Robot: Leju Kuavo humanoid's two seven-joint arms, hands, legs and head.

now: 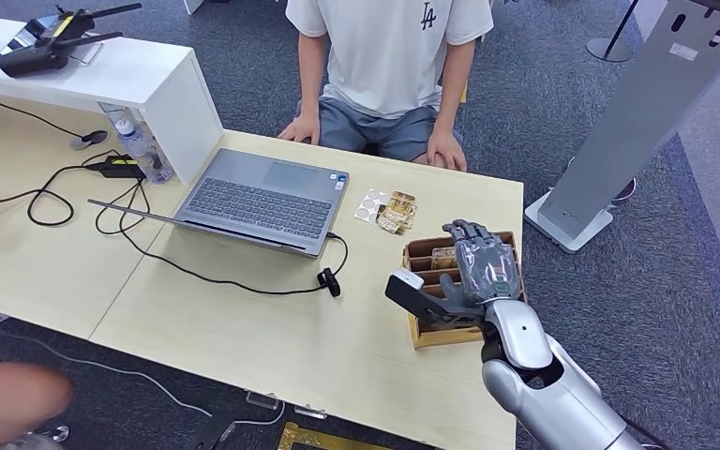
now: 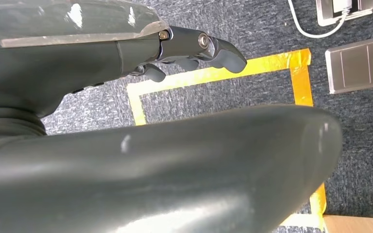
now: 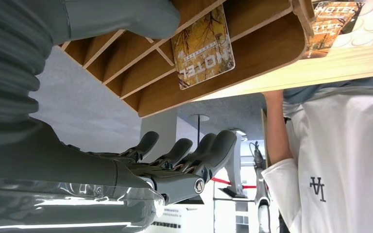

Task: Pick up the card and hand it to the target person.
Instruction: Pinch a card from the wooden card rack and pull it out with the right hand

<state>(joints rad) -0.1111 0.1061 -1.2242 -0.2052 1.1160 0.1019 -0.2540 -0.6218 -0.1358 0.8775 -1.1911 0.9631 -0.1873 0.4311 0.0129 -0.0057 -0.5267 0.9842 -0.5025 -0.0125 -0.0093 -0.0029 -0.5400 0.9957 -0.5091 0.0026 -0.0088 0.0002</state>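
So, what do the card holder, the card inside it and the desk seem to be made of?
The card holder looks like thin plywood, unpainted and matte: brown grain and pale cut edges show on its dividers. The card seems laminated paper or plastic, since its printed face reflects a little light; which one is unclear. The desk looks like light wood-pattern laminate, smooth and even, though solid wood cannot be excluded.

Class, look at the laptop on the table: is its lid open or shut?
Open. In the head view the laptop lies with its keyboard and touchpad exposed, the lid standing up, tilted back toward the robot.
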